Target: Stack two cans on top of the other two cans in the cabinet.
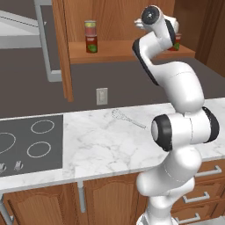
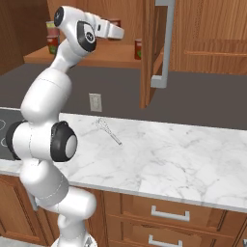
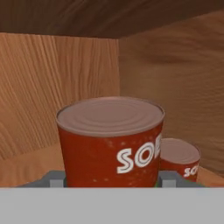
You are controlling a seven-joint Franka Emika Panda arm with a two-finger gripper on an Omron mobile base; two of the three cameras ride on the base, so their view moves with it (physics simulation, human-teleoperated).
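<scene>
Gripper: your two-finger gripper (image 3: pixel 111 178) sat clamped on a small red cylindrical can with a grey top (image 3: pixel 111 141), one dark finger (image 3: pixel 56 178) at each side of its wall.
Held can: it was raised inside the reddish-brown wooden wall cabinet (image 3: pixel 52 83), just near-left of a second red can (image 3: pixel 180 161) on the plank shelf.
Handling: you could judge it rigid, smooth-walled and slippery; a mid-wall grip suited it.
Arm: it reached high, hand level into the cabinet's right end.
Far left: a pale banded can (image 1: pixel 90 27) already topped a red can (image 1: pixel 92 44).
</scene>
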